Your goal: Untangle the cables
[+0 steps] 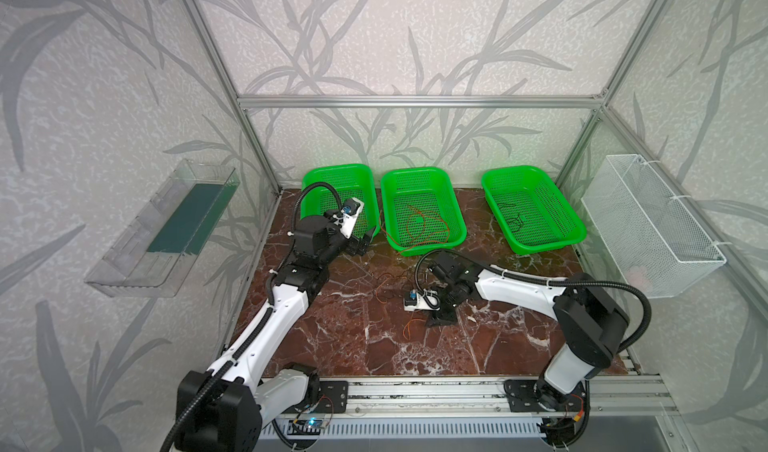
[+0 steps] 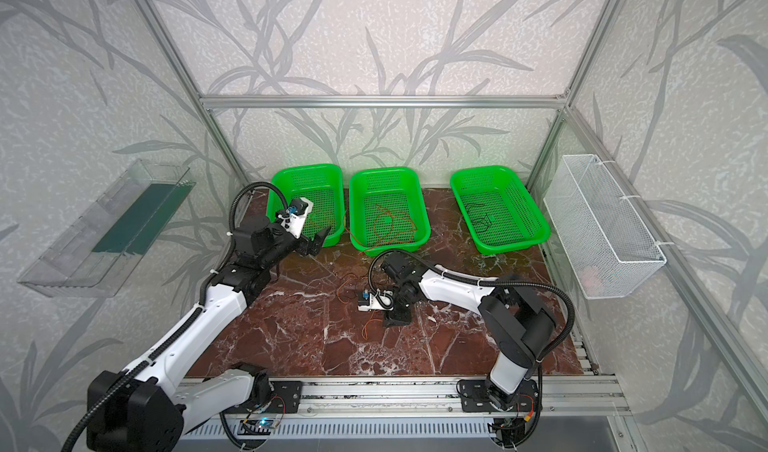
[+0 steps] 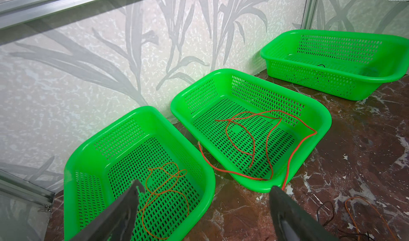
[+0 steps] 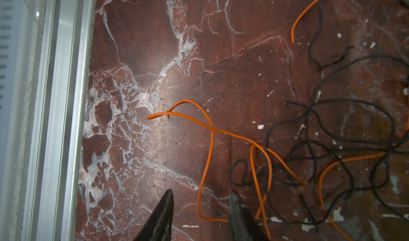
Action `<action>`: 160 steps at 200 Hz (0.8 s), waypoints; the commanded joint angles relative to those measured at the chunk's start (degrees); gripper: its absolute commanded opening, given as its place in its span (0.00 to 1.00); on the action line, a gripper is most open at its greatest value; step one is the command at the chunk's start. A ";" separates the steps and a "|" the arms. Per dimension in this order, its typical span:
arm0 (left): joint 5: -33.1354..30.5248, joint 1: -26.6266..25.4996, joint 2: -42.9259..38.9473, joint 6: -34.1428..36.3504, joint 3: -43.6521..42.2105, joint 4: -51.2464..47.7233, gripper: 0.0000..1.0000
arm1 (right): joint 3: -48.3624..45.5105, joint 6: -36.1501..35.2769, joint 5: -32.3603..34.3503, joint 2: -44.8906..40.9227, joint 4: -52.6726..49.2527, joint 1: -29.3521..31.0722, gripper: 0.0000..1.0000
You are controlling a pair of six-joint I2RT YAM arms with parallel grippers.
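Thin cables lie in several places. An orange cable [image 3: 166, 191] coils in the left green basket [image 3: 208, 184]. A red cable [image 3: 254, 135] loops in the middle basket [image 3: 323, 126] and hangs over its rim onto the table. A black cable [image 1: 513, 217] lies in the right basket [image 1: 515, 169]. Orange and black cables [image 4: 309, 158] are tangled mid-table [image 1: 386, 283]. My left gripper [image 3: 207, 187] is open wide over the left basket's near corner, holding nothing. My right gripper [image 4: 201, 193] hovers low over the tangle's edge, jaws apart, with an orange loop [image 4: 205, 162] lying between them.
The dark red marble table [image 1: 353, 346] ends at an aluminium rail [image 1: 415, 391] in front, close to my right gripper's side [image 4: 62, 118]. A white wire basket [image 1: 648, 221] hangs on the right wall and a clear plastic tray [image 1: 166, 229] on the left wall.
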 commanded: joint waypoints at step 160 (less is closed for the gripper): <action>15.53 -7.93 -14.45 -1.01 -0.85 -2.01 0.81 | 12.38 6.00 -3.20 -25.80 -3.78 -4.00 0.00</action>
